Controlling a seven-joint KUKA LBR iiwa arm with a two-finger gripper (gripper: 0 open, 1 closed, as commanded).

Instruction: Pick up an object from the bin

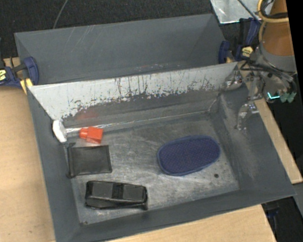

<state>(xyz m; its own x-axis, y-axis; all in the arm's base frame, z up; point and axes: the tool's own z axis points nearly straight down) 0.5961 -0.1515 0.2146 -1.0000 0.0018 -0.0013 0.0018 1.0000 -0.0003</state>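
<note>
1. Gripper (246, 106) is seen at the right side of the bin (135, 94), over the sloping right wall near its rear corner; whether the claw is spread or pressed together cannot be told, and nothing can be made out in it.
2. Arm parts are seen above and to the right of the gripper; an orange cover (277, 24) is fixed there, with cables just below it.
3. Nearest to the gripper is a blue oval pad (189, 155); it is laid flat on the bin floor, right of centre, with its long side running left to right; it is set apart from the gripper, down and to the left, and is touched by nothing.
4. A black stapler-like block (115, 194) is laid at the front left of the floor, slightly tilted, close to the front wall; it is well apart from the gripper.
5. A flat black pouch (89, 159) is placed just behind the block, against the left wall; the two are near each other, but whether they touch cannot be told.
6. A small orange piece (91, 134) is found just behind the pouch, near the rear wall; a small white piece (59, 130) is seen beside it in the rear left corner.
7. All five things are spread singly over the floor; none is stacked on another.
</note>
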